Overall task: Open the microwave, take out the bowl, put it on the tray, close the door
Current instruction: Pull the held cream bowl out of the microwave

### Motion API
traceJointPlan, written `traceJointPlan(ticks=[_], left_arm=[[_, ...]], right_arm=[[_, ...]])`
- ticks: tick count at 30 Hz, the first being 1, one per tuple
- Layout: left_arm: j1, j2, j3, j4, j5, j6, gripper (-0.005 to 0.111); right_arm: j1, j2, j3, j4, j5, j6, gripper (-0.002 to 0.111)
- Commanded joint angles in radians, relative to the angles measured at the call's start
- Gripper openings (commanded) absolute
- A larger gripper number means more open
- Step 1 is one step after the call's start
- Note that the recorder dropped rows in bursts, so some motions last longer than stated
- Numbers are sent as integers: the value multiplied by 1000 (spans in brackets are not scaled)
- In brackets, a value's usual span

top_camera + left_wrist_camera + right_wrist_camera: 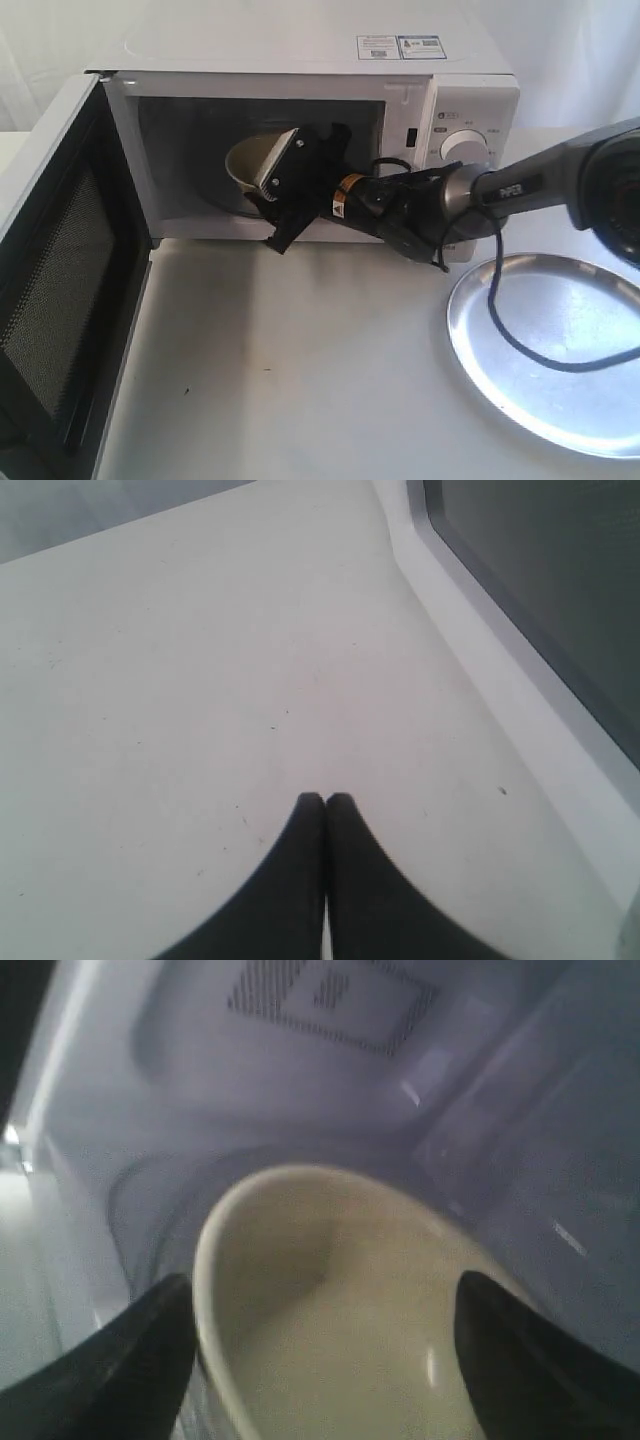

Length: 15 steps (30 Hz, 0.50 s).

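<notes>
The white microwave [300, 50] stands at the back with its door [60, 290] swung wide to the left, black perforated inner face showing. The cream bowl [248, 160] sits inside the cavity. My right gripper [280, 200] reaches into the opening and is open. In the right wrist view the bowl [330, 1310] fills the space between the two dark fingers of that gripper [322, 1282]; whether they touch it I cannot tell. The silver tray [560, 400] lies at the right. My left gripper [325, 798] is shut on nothing, well above the table, out of the exterior view.
A black cable [530, 350] from the right arm droops across the tray. The clear turntable disc [140, 1210] lies under the bowl. The open door blocks the left side of the white table [300, 380]. A round knob [465, 148] sits on the microwave's right panel.
</notes>
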<state>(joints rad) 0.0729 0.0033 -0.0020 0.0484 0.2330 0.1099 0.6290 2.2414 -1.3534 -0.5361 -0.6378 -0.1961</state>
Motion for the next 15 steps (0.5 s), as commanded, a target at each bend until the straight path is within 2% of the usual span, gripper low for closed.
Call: traceJointPlan(ticks=[1, 3, 6, 7, 12, 15], left_arm=[[-4, -3, 2, -4, 0, -2, 0], [-4, -3, 2, -4, 0, -2, 0], [-4, -3, 2, -4, 0, -2, 0], [-4, -3, 2, -4, 0, -2, 0], [-4, -3, 2, -4, 0, -2, 0], [-4, -3, 2, -4, 0, -2, 0]], right_arm=[[20, 69, -133, 3, 215, -15, 61], [37, 70, -148, 1, 253, -39, 46], [65, 44, -146, 1, 255, -54, 6], [80, 27, -143, 1, 255, -43, 1], [163, -102, -80, -66, 304, 66, 0], [219, -204, -24, -89, 483, 107, 0]])
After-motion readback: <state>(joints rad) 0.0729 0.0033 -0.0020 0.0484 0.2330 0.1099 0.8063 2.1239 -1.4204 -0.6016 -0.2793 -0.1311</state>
